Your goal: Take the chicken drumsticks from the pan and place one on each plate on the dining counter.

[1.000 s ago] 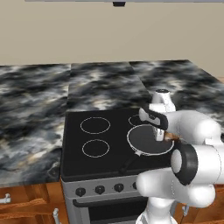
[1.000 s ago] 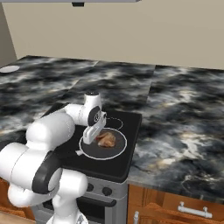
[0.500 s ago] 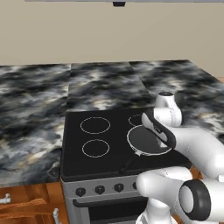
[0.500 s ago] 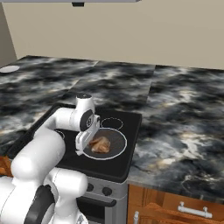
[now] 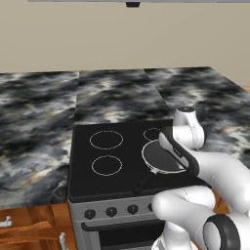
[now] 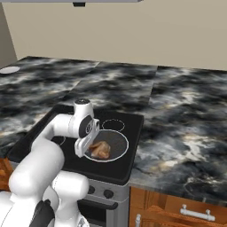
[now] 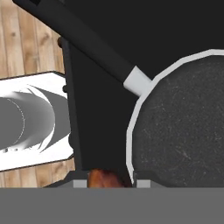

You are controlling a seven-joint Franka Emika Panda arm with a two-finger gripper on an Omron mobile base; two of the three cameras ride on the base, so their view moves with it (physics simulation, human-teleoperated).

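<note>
Counter (image 6: 186, 115): black-grey marble, wraps the cooktop (image 5: 117, 161) on both sides and behind. A pale plate (image 6: 9, 69) sits at its far left edge, well apart from the pan.

Pan (image 6: 116, 146): on the front right burner, handle (image 7: 83, 41) running toward the stove's front edge. In the right base view the drumstick (image 6: 101, 150) seen against the pan's left half is the one between the fingers. The pan's near half in the hand view is bare.

Gripper (image 7: 105, 183): over the pan's left rim, jaws nearly together on the drumstick, a brown piece showing (image 7: 104, 178) between the fingertips at the bottom of the hand view. Judged grasped and lifted clear of the pan floor; contact itself is mostly hidden.

Risks, as judged:
- Only a small part of the meat shows between the tips, so the hold may sit near one end. The tapered shape could slide out during the long carry.
- The plate is far to the left; a wide swing or base drive could jolt the piece loose over cooktop or floor.
- A low exit path could clip the rim and shift the pan.
</note>
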